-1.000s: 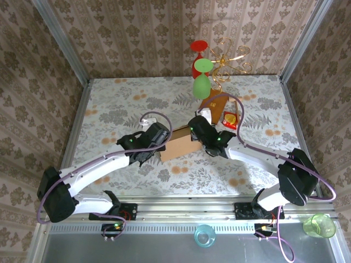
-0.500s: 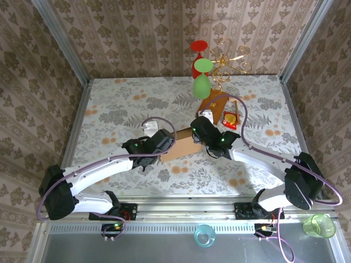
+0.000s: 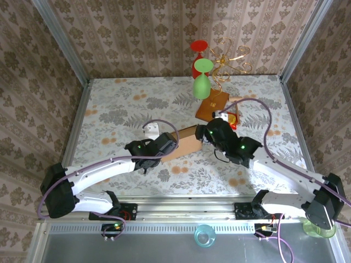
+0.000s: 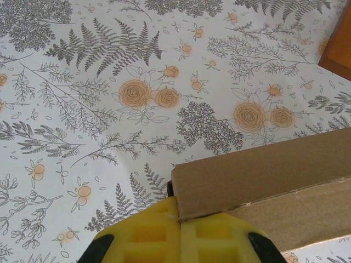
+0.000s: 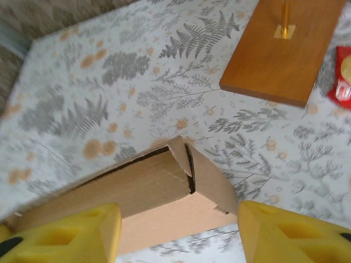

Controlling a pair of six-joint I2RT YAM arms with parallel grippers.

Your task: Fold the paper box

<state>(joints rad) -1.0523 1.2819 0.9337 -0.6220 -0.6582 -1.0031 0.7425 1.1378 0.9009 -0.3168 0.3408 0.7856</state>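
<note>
"Where's it sitting?"

"Middle of the floral counter point(image 3: 109, 107). The plain light-brown cardboard paper box point(image 3: 184, 143) lies slantwise, its long axis running arm to arm."

"And the pincers?"

"The left pincer point(image 4: 178, 213) seems clamped on its left corner, though that view's cramped. The right pincer point(image 5: 176, 215) gapes wide, with the other end just ahead."

No words or numbers can be read, not on the paper box point(image 5: 148, 192), nor the blurry red packet point(image 5: 341, 82).
</note>
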